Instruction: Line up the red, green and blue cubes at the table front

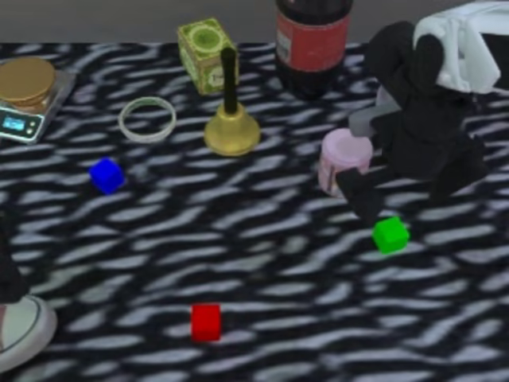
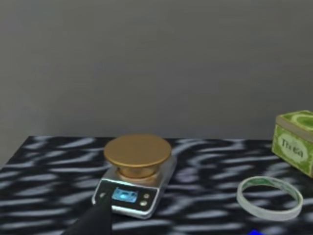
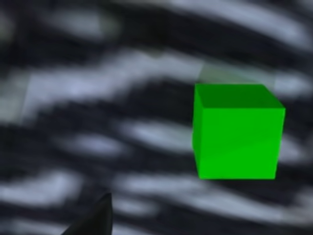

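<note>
Zebra-striped tabletop carries three cubes, well apart from each other. The red cube sits near the front edge, the blue cube is at the left, near a tape ring, and the green cube lies at the right, just in front of a pink jar. My right gripper is low beside the green cube (whether its fingers are spread or closed, I cannot tell). My left arm is parked at the front left corner.
</note>
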`<state>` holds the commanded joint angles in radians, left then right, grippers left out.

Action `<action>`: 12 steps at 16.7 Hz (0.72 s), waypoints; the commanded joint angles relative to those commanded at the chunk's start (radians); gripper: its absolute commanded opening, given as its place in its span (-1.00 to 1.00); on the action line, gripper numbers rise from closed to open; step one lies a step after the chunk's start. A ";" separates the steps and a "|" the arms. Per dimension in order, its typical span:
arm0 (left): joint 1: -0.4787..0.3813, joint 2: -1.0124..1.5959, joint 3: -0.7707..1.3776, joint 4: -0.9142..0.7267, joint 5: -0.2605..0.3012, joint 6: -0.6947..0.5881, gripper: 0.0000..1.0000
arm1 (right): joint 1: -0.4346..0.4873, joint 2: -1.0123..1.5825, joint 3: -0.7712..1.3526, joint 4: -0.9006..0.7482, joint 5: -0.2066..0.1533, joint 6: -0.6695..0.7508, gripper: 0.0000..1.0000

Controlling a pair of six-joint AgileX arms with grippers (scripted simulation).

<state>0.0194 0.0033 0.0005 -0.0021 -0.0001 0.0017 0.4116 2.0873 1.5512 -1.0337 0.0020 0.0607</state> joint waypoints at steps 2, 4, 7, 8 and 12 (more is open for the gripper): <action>0.001 -0.003 -0.001 0.002 0.000 -0.002 1.00 | 0.001 0.002 0.003 -0.001 0.000 0.000 1.00; 0.001 -0.003 -0.001 0.002 0.000 -0.002 1.00 | 0.001 0.002 0.003 -0.001 0.000 0.000 1.00; 0.001 -0.003 -0.001 0.002 0.000 -0.002 1.00 | -0.003 0.009 -0.011 0.018 0.000 -0.001 1.00; 0.001 -0.003 -0.001 0.002 0.000 -0.002 1.00 | -0.002 0.020 -0.024 0.041 0.000 -0.002 1.00; 0.001 -0.003 -0.001 0.002 0.000 -0.002 1.00 | 0.000 0.089 -0.097 0.191 0.001 0.001 1.00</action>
<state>0.0200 0.0000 0.0000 0.0000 0.0000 0.0000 0.4119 2.1767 1.4545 -0.8427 0.0028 0.0619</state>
